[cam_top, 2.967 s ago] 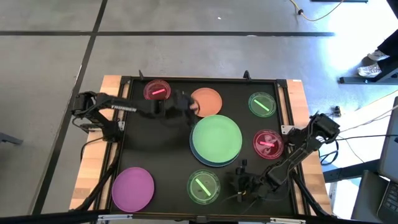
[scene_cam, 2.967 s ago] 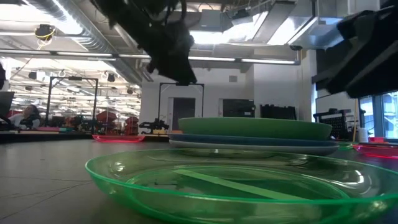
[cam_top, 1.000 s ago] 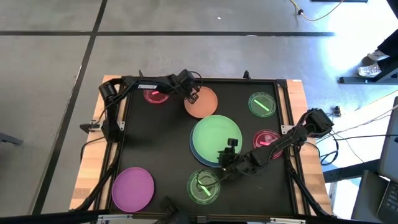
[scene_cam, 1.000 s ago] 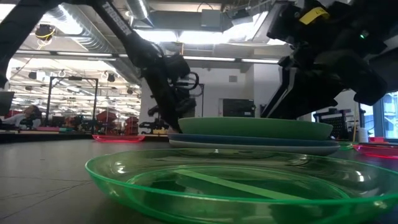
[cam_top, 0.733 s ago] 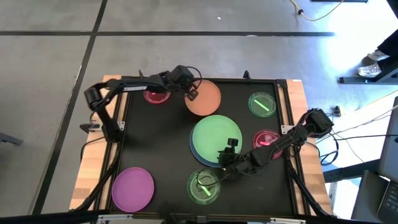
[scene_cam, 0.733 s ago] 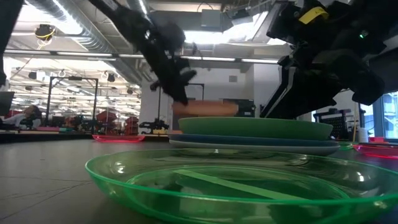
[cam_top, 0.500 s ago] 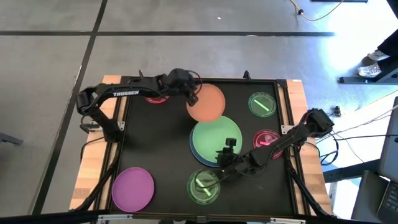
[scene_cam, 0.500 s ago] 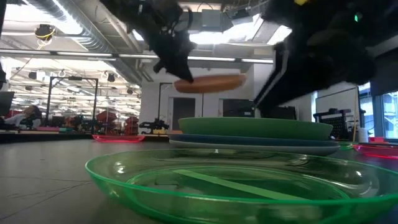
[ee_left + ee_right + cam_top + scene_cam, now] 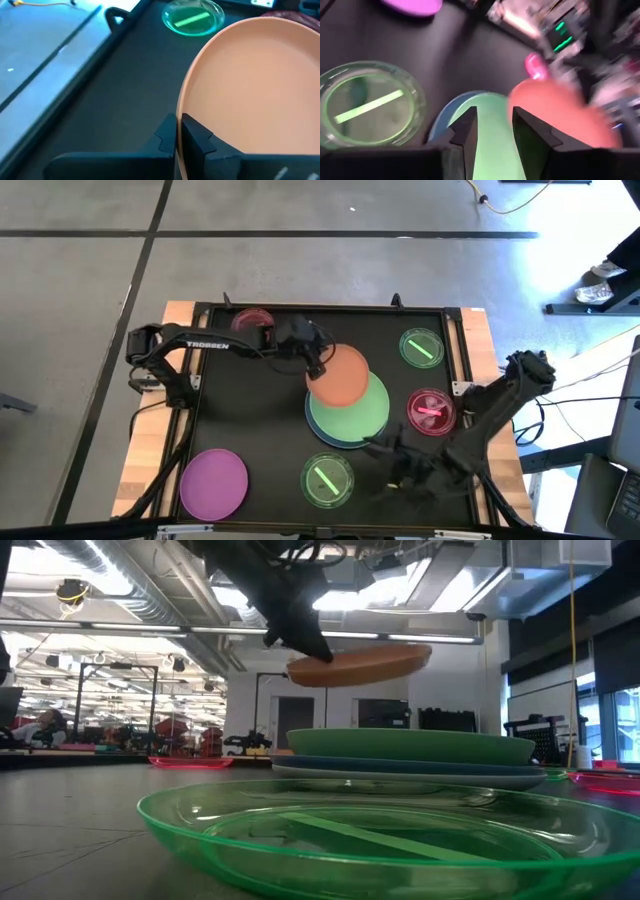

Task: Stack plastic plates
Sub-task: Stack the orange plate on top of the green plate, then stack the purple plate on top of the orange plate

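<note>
My left gripper is shut on an orange plate and holds it in the air over the far left part of the stack. The stack is a light green plate on a blue-grey one and a white one. In the low view the orange plate hangs well above the stack. My right gripper is open near the table's near edge, between the stack and a small green plate, with nothing between its fingers. My left gripper pinches the orange plate's rim between its two fingers, on the side of the plate toward the table's left. The fingers come from the table's left, slanting down. The plate is lifted clear and nearly level above the stack.
A purple plate lies at the near left. Small plates lie around the mat: a green one far right, a pink-red one right, and a pink-red one far left beside the left arm. A black rail edges the mat.
My left gripper has lifted the orange plate off the mat at the far side and carried it up and toward the near right, so that it now hangs over the stack. My right gripper has risen and drawn back from the stack toward the near edge.
</note>
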Tool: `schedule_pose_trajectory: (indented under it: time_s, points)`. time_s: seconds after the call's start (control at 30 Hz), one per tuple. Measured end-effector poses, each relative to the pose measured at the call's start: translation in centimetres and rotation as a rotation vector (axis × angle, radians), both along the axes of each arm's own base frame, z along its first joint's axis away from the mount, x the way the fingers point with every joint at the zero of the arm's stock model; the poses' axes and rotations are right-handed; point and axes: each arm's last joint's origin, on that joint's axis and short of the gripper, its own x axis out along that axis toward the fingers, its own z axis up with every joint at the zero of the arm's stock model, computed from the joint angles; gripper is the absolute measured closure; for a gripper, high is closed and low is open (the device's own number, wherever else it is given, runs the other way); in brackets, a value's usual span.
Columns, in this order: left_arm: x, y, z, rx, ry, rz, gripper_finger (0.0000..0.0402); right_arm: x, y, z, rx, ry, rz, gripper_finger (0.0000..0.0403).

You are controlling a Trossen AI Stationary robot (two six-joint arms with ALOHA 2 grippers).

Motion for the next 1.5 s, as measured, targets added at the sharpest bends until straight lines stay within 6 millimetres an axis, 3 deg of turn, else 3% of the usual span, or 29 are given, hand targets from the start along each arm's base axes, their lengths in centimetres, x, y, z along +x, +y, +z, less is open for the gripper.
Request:
schedule_pose_trajectory:
  time_s: [0.23,0.57,0.83,1.37,1.5]
  points:
    - [1.5,-1.8,-2.2,-0.062,0.026,-0.019,0.0395,-0.4,0.0,0.7,-0.226,-0.087,-0.055,0.0285]
    - [3.9,-3.0,-6.4,-0.087,0.051,-0.030,0.0396,0.7,-1.0,0.2,-0.061,-0.021,-0.045,0.0285]
    - [4.7,-3.5,-9.1,-0.111,0.096,-0.039,0.0396,0.6,-0.9,0.2,-0.046,-0.017,-0.044,0.0285]
    - [5.2,-3.5,-10.9,-0.144,0.111,-0.051,0.0318,0.6,-0.8,0.0,0.015,-0.003,-0.043,0.0285]
    - [4.6,-3.9,-9.4,-0.229,0.116,-0.139,0.0305,0.6,-0.9,0.0,0.013,0.000,-0.042,0.0285]
